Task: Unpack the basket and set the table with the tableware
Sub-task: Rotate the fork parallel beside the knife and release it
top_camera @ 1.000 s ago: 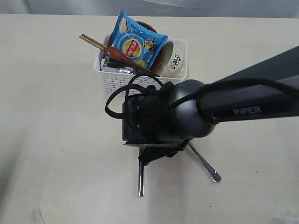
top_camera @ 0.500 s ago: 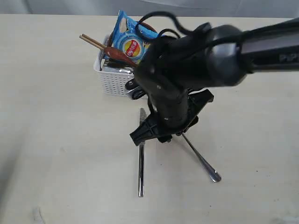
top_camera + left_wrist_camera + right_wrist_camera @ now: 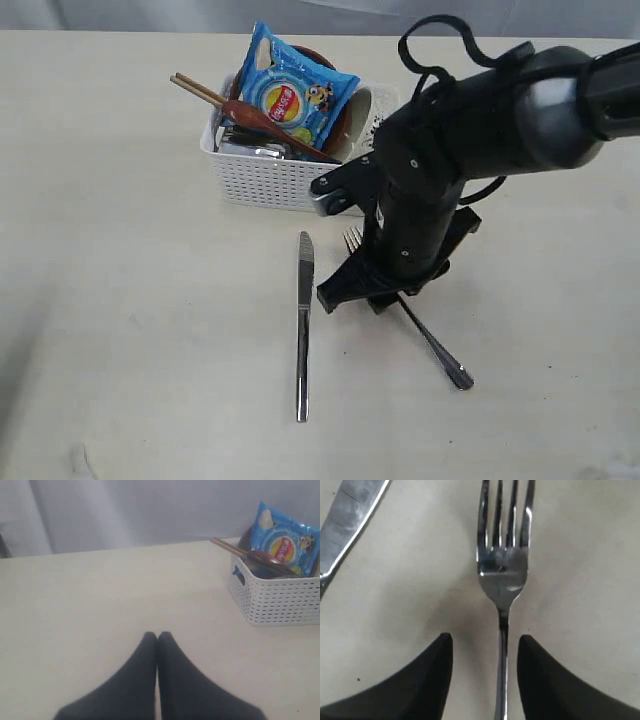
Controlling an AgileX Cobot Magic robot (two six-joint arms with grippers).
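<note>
The white basket (image 3: 262, 181) stands on the table (image 3: 120, 300) holding chopsticks (image 3: 197, 91), a dark red-brown spoon (image 3: 268, 121), an off-white bowl (image 3: 368, 118) and a blue chip bag (image 3: 291, 92). In front of it a steel knife (image 3: 303, 325) and fork (image 3: 437, 351) lie flat. My right gripper (image 3: 375, 292) hangs low over the fork (image 3: 502, 575), open, with the fork's handle between its fingers and untouched; the knife (image 3: 350, 515) lies beside it. My left gripper (image 3: 157, 635) is shut and empty over bare table, apart from the basket (image 3: 275, 602).
A reddish-brown plate rim (image 3: 318, 54) and a shiny steel cup (image 3: 250, 148) show behind and under the chip bag (image 3: 286, 539). The right arm's black body (image 3: 470, 130) overhangs the basket's near right corner. A grey curtain backs the table's far edge.
My right arm has swung to the right and away from the camera, uncovering the knife's blade and the basket front. Its gripper stays over the fork. Knife and fork have not moved.
</note>
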